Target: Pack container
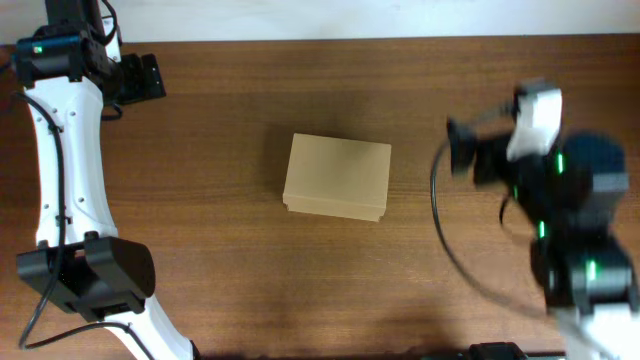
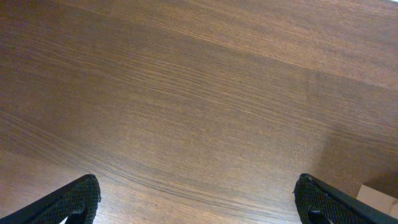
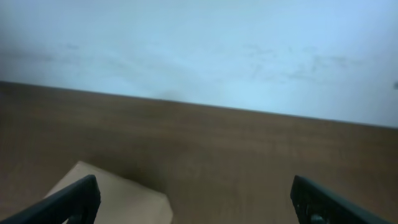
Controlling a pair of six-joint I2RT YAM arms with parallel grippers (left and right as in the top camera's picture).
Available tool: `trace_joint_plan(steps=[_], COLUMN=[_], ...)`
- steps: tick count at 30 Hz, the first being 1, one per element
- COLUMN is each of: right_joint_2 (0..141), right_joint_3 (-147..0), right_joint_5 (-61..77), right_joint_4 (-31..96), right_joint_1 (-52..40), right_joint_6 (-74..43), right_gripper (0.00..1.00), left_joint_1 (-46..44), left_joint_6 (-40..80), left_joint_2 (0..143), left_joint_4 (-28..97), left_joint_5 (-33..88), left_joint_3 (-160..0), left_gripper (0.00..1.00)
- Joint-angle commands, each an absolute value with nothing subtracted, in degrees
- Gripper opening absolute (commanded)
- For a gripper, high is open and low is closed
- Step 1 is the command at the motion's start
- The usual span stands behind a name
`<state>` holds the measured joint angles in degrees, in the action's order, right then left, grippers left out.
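Container (image 1: 337,177): tan cardboard box, lid down and flat, sitting about mid-table (image 1: 220,250), long side running L-R in the overhead view. Nothing on top of it, nothing touching it.

L gripper (image 1: 148,76): far back-left corner of table, well apart from the box. L wrist cam: both fingers (image 2: 78,198) sit at the frame's bottom corners, jaws spread wide, only bare wood grain between them. L gripper (image 2: 199,208) holds nothing.

R gripper (image 1: 462,146): right of the box, near it but w/ a clear gap, no contact. R arm is blurred in the overhead view, so detail there is poor. R wrist cam is soft too, but the fingers (image 3: 68,202) show at both bottom corners, jaws spread wide, nothing between them. R gripper (image 3: 196,208) is empty. Same cam shows the container (image 3: 115,198) at lower left, one corner poking in just inside the left finger, not touching as far as I can tell. Beyond it: wood top, then a pale wall (image 3: 199,50) past the table's far edge.
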<state>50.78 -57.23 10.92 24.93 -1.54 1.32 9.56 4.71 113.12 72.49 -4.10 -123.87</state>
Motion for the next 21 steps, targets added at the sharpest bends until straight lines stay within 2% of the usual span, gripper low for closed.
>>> trace_joint_plan(steps=[1, 6, 10, 14, 21], right_joint_2=[41.23, 24.95, 16.71, 10.76, 6.74], right_joint_3=[-48.95, -34.59, -24.75, -16.91, -12.25], right_joint_5=[8.05, 6.61, 7.86, 8.56, 8.49], right_joint_4=[24.6, 24.08, 18.33, 10.13, 8.69], right_joint_1=[-1.85, -1.83, -1.87, -1.85, -1.85], right_joint_6=[1.02, 1.17, 0.93, -0.16, -0.32], right_gripper=[0.99, 0.99, 0.99, 0.99, 0.99], left_joint_1=[9.54, 9.54, 9.54, 9.54, 9.54], left_joint_6=[4.23, 4.23, 4.23, 4.23, 4.23], left_joint_2=[112.6, 112.6, 112.6, 112.6, 112.6], left_joint_4=[72.44, 72.44, 72.44, 72.44, 72.44], left_joint_5=[-4.14, -4.14, -4.14, -4.14, -4.14], left_joint_3=[-124.79, -124.79, -124.79, -124.79, -124.79], left_gripper=[0.99, 1.0, 1.0, 1.0, 1.0])
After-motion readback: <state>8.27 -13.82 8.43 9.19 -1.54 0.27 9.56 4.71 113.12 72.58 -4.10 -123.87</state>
